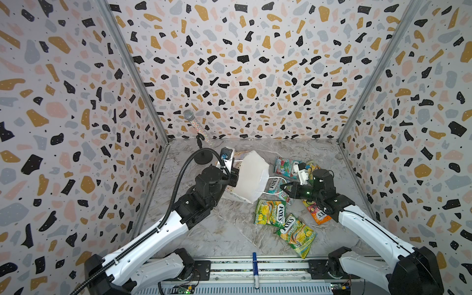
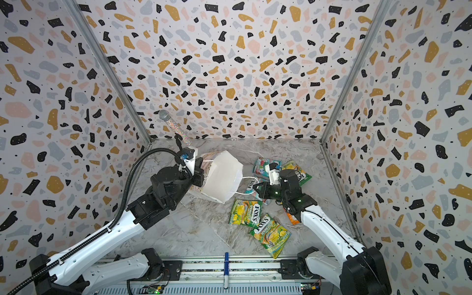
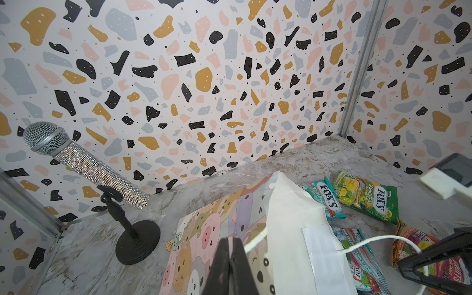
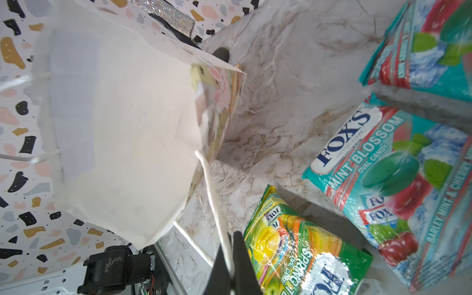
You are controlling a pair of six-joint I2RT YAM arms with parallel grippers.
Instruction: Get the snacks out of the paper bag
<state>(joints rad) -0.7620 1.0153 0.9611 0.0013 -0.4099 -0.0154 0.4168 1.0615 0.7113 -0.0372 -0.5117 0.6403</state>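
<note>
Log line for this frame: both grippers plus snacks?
left gripper: shut on paper bag | right gripper: shut on cord handle | snacks: six visible on table

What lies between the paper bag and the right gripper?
A white cord handle, pinched by the right gripper, over a teal-red packet; both top views show it.

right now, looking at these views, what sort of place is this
Probably a staged robot test booth: terrazzo-print panel walls box in a marble-look tabletop, the left arm and right arm sit on a front rail, and a glittery microphone stands in a corner.
</note>
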